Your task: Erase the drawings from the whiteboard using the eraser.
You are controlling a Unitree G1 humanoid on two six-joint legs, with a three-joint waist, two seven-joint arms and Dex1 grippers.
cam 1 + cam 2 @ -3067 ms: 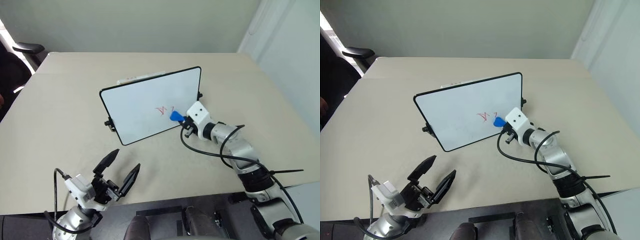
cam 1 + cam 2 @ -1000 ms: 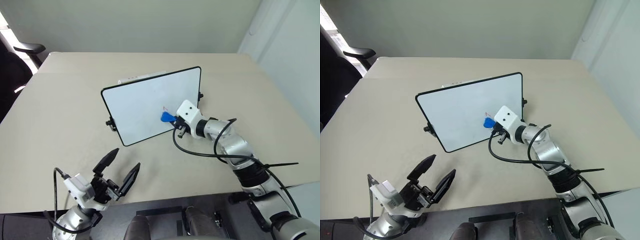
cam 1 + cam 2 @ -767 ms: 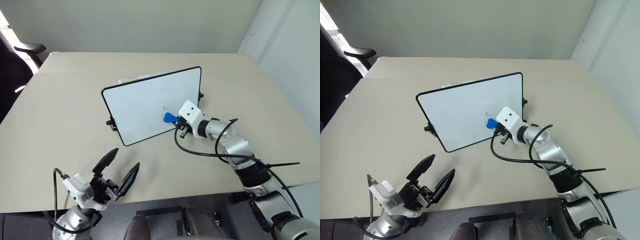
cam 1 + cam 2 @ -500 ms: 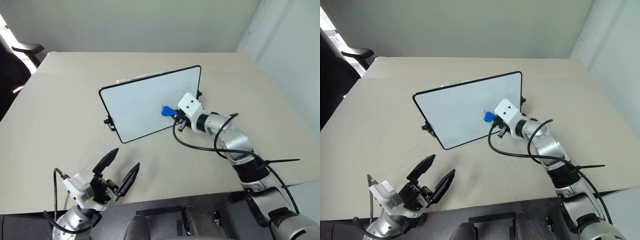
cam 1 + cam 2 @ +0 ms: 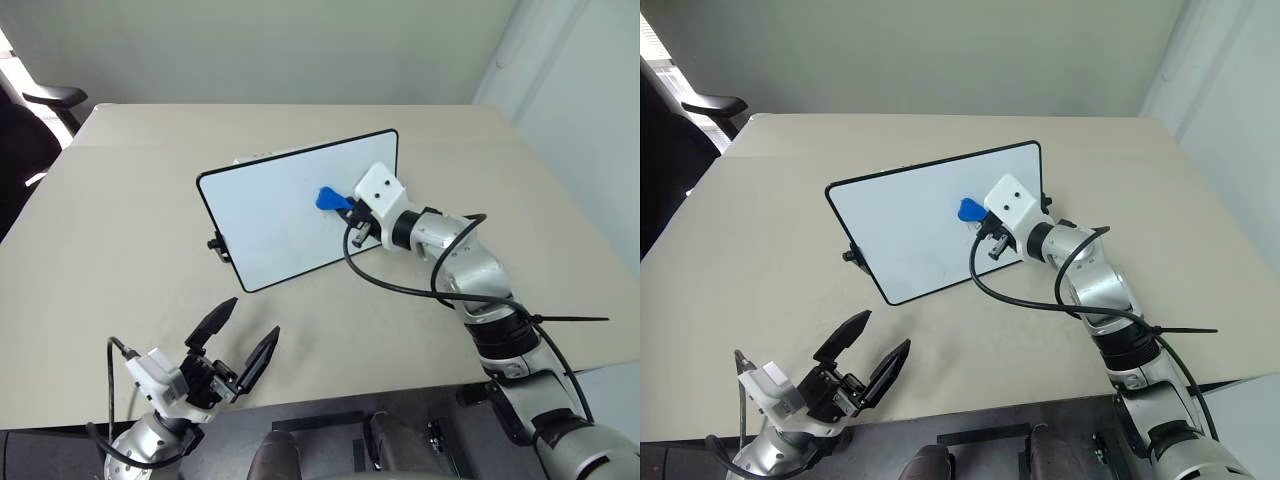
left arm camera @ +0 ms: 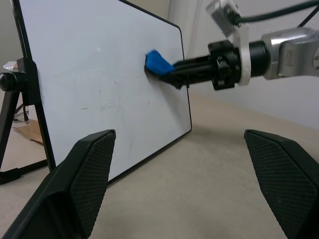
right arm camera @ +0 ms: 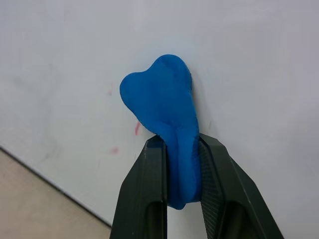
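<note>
Against whiteboard (image 5: 270, 215): eraser (image 5: 328, 198) pinched in right gripper (image 7: 182, 189) fingers.

Beige table (image 5: 120, 210), black office chair (image 5: 45, 100) at far left corner, pale wall (image 5: 300, 50) behind.

Upright whiteboard (image 5: 270, 215) mid-table (image 5: 120, 230)
</note>
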